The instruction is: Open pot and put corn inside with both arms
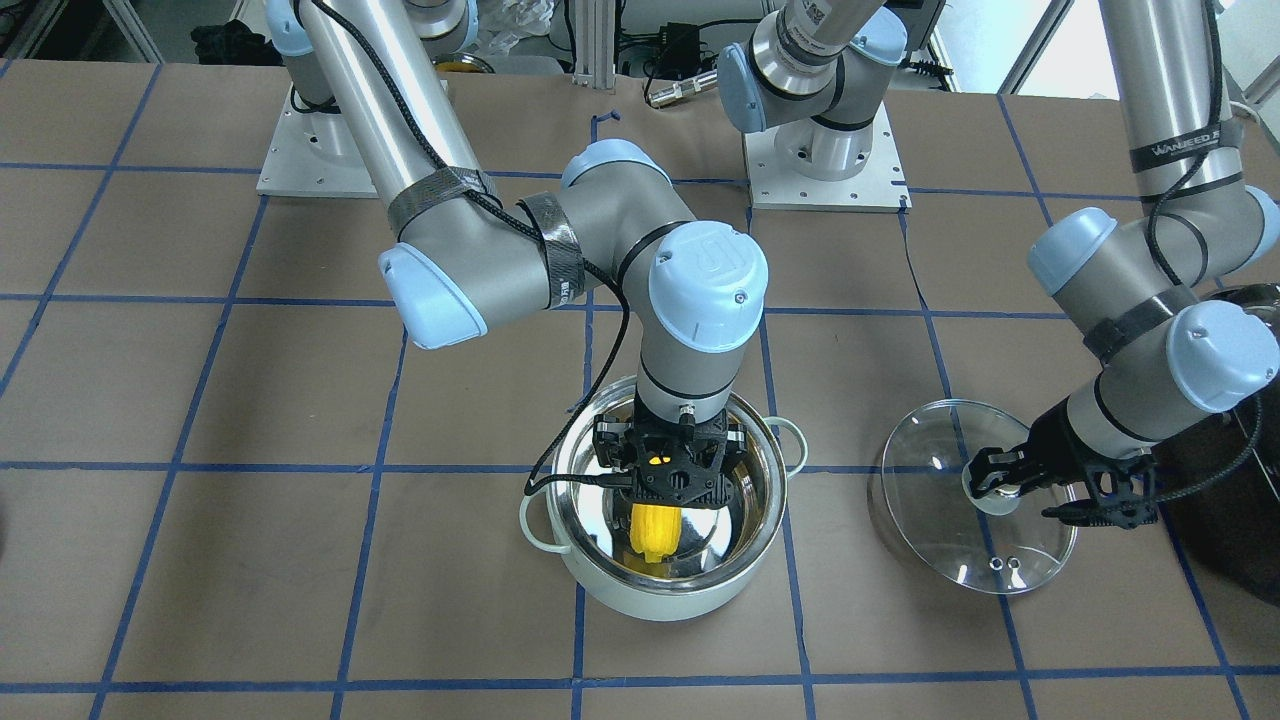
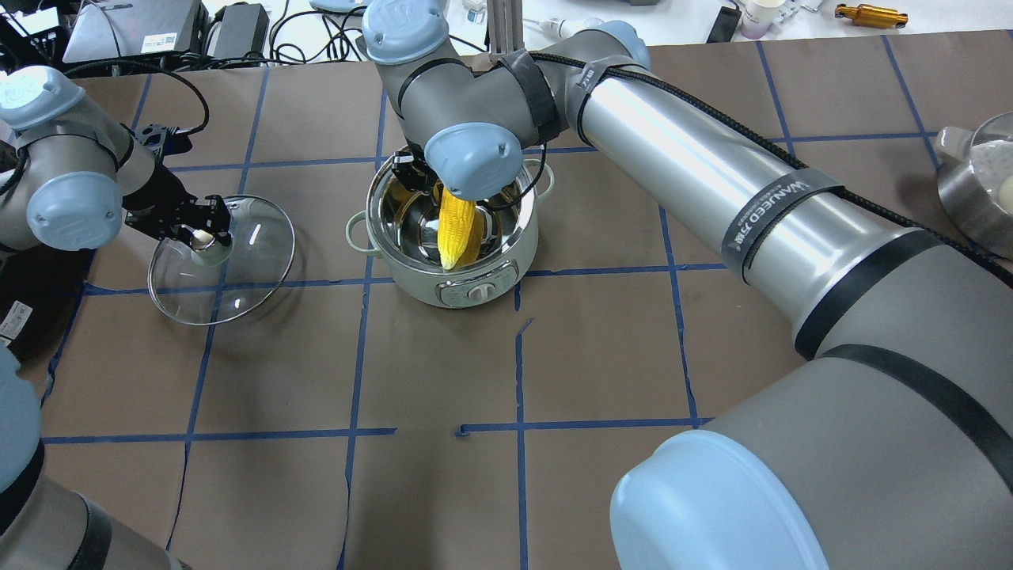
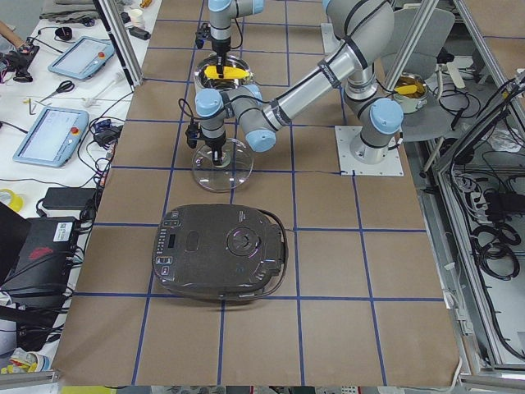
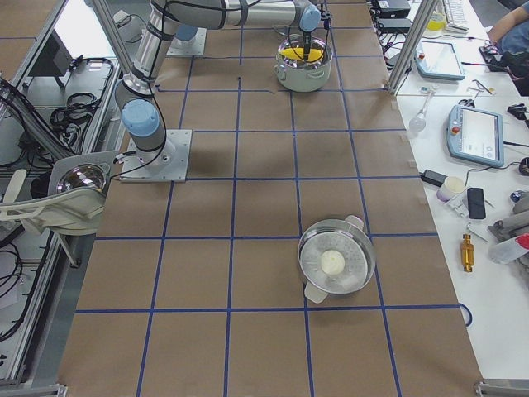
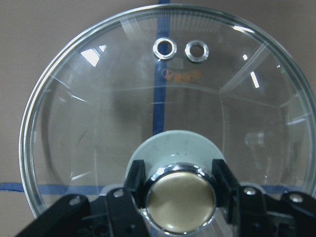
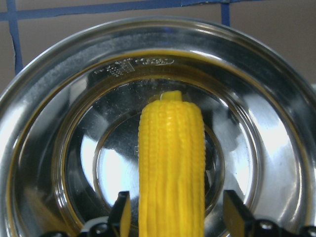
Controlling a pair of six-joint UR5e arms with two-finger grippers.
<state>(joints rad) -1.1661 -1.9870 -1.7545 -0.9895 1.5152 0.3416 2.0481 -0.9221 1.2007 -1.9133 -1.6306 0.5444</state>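
My right gripper (image 6: pixel 174 215) over pot (image 2: pixel 475 291), fingers spread, released. Corn (image 2: pixel 457 231) leans inside pot. My left gripper (image 5: pixel 178 183) clenched on lid (image 5: pixel 98 98) knob, apart from pot.

The setting is a robotics laboratory. The left arm (image 1: pixel 1150 90) and right arm (image 1: pixel 385 110) mount on bolted base plates (image 1: pixel 870 190) on a paper-covered table (image 1: pixel 280 580) gridded with blue tape (image 1: pixel 300 467). Side benches (image 3: pixel 25 82) carry teach pendants (image 3: pixel 51 135); aluminium framing (image 3: pixel 115 41) and cable bundles (image 3: pixel 492 238) surround the cell.
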